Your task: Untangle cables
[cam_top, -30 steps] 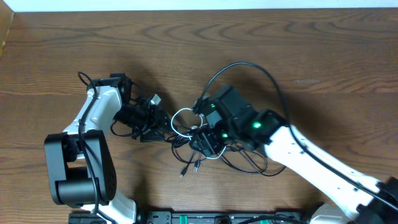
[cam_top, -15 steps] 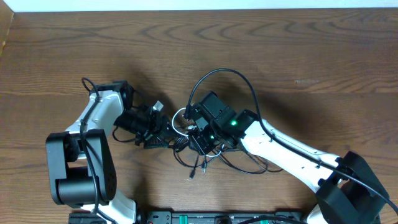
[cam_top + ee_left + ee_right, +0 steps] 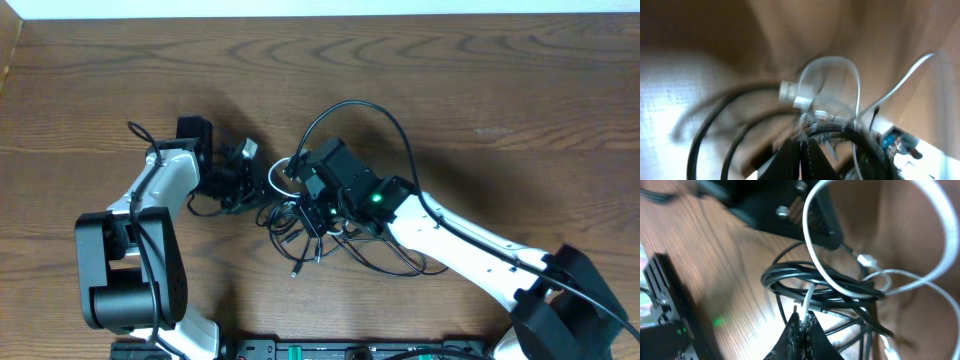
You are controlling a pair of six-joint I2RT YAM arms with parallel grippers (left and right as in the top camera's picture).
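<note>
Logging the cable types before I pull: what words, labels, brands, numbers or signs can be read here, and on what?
No text can be read in any view.
Plug on the white cable: blurred, no marking legible.
Black cable: plain, no print visible.
Right arm: only a green light, no lettering.
Black rail at the near edge: too small to read.

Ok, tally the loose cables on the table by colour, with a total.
black cable: 1
white cable: 1
Total: 2
</note>
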